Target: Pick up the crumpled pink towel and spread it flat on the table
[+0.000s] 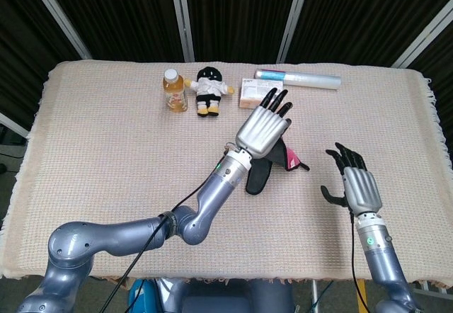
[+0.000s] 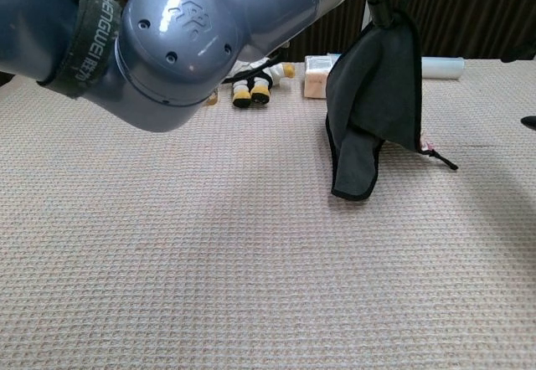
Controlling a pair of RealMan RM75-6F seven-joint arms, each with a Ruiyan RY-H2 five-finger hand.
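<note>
Head view, from the left: a bottle [image 1: 173, 90] of amber drink stands at the far edge of the bench [image 1: 99, 157], and just beside it a small plush doll [image 1: 209, 90] in black and white. Nearer the middle my left hand [image 1: 263, 130] is raised above the bench, fingers stretched forward, pinching the pink towel [image 1: 272, 166] from underneath so that it hangs down from my hand; in this view I see mostly its dark backing, with a sliver of pink at the right edge. In the chest view the towel [image 2: 374, 106] hangs as a dark drape with its lowest corner down at the bench surface, though I cannot tell whether it touches. Behind my left hand lies an orange box [image 1: 255, 95], and beyond it a clear plastic roll [image 1: 301, 79]. Further right my right hand [image 1: 357, 185] hovers over the bench with fingers spread, holding nothing, near the towel but apart from it.
</note>
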